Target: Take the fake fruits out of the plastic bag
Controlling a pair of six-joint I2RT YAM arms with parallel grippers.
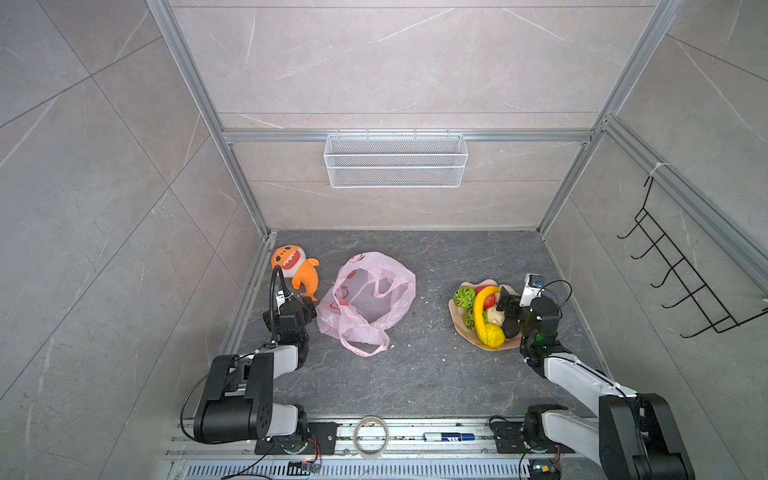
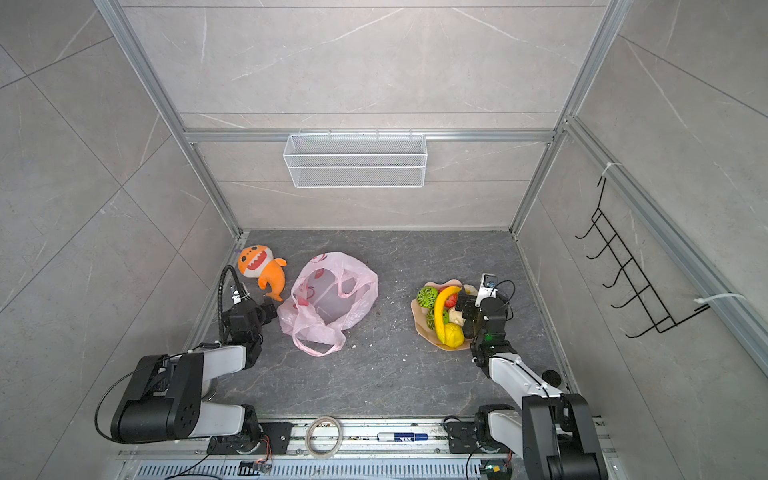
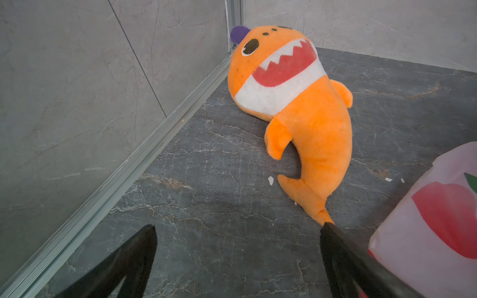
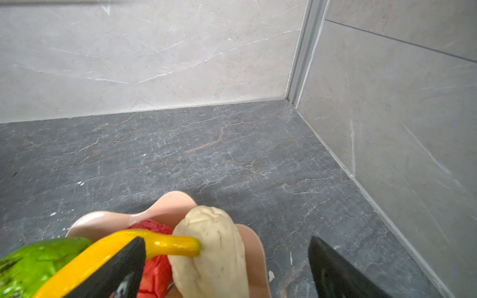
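Dark marbled worktop point(image 1: 436, 374): thin translucent pink plastic bag point(image 1: 365, 299) lies limp left of centre, seemingly empty; fake fruits point(image 1: 484, 311) heap in a peach scalloped bowl point(image 1: 456, 320) near the right edge. Spread and empty: left tool point(image 3: 238, 228), right tool point(image 4: 227, 240). Fruits likely light, hard, slippery; pinch narrow parts.

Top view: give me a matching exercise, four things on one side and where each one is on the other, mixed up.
Things:
1 banana
2 plastic bag
3 plush shark
4 mesh basket

Places:
A hanging on the back wall
B far left corner of the table
C in the peach bowl
D left of centre on the table, lying slack

Pairs: 1-C, 2-D, 3-B, 4-A
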